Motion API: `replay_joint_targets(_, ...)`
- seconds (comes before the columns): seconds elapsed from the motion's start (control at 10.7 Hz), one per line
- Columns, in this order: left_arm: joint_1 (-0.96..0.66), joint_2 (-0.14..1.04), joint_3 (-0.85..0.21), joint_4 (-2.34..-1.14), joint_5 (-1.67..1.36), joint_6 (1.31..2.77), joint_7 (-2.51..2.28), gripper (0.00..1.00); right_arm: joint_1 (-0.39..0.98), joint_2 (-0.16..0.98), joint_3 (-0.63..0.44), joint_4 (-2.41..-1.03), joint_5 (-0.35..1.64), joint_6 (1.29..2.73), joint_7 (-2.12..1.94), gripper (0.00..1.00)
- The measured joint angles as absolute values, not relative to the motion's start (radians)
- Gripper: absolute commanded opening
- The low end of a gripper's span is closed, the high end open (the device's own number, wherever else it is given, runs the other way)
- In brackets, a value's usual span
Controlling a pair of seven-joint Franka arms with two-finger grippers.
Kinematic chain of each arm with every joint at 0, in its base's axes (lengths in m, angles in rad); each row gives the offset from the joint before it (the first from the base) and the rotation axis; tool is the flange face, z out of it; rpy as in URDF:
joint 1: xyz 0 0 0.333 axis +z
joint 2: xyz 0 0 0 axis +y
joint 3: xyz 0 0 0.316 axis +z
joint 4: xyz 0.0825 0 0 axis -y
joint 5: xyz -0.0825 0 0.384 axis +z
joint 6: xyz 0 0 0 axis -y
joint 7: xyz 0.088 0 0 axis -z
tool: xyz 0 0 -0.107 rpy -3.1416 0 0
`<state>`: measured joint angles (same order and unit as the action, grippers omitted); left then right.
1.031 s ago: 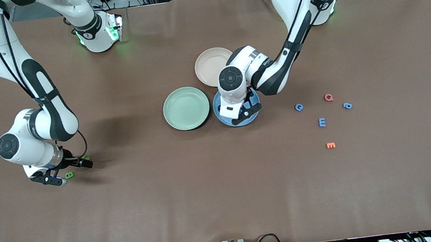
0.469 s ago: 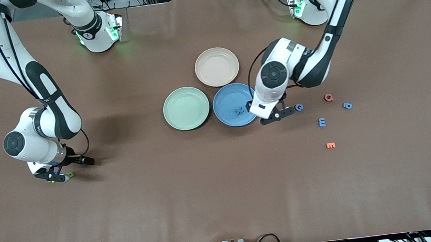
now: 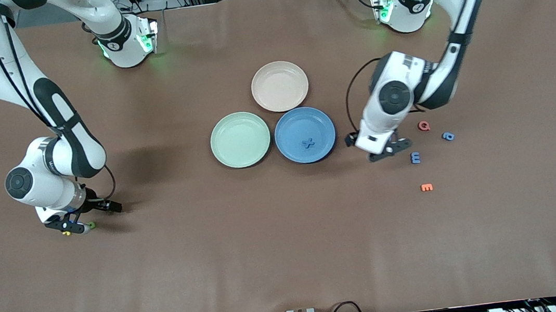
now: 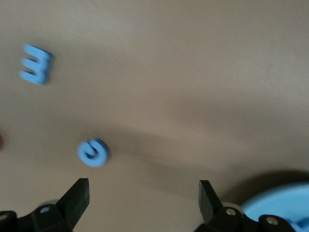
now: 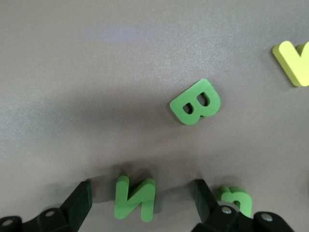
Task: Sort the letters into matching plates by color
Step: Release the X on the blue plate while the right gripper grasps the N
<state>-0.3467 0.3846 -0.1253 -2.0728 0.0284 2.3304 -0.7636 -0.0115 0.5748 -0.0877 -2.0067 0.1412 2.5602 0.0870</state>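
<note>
Nearest the front camera lies an orange letter (image 3: 426,187) on the desk (image 3: 290,259), then a blue E (image 3: 415,157) just beside the left end effector (image 3: 381,148). That end effector hangs low over the desk with its fingers wide apart and nothing between them; a blue C (image 4: 93,152) sits just ahead of them, hidden under the arm in the front view. A red letter (image 3: 424,125) and another blue one (image 3: 448,136) lie close by.

Toward the right arm's end, the right end effector (image 3: 70,226) is down at the desk, fingers spread around a green N (image 5: 134,197) without touching it. A green B (image 5: 196,102) and a half-hidden green piece (image 5: 237,200) lie beside it, and a yellow letter (image 5: 293,62) is cut off at the frame's edge.

Mid-desk, the green plate (image 3: 240,139) lies just beside the blue plate (image 3: 305,135), which holds a blue letter (image 3: 309,143). The beige plate (image 3: 280,86) lies farthest.
</note>
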Motion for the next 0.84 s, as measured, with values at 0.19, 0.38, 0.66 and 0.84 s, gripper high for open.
replay_joint_targets(0.19,-0.245,0.354,-0.124,-2.079,0.028,2.331,-0.750,1.00,-0.010,0.571,-0.086,-2.013,0.141,2.561,0.087,0.91)
replay_joint_targets(0.38,-0.143,0.310,-0.123,-2.085,0.028,2.331,-0.713,1.00,-0.009,0.569,-0.085,-2.016,0.141,2.561,0.087,0.64)
replay_joint_targets(0.66,-0.022,0.252,-0.123,-2.096,0.028,2.317,-0.640,1.00,-0.007,0.554,-0.084,-2.030,0.141,2.561,0.087,0.38)
replay_joint_targets(0.84,0.024,0.232,-0.123,-2.104,0.028,2.263,-0.623,1.00,-0.005,0.541,-0.080,-2.036,0.141,2.561,0.087,0.22)
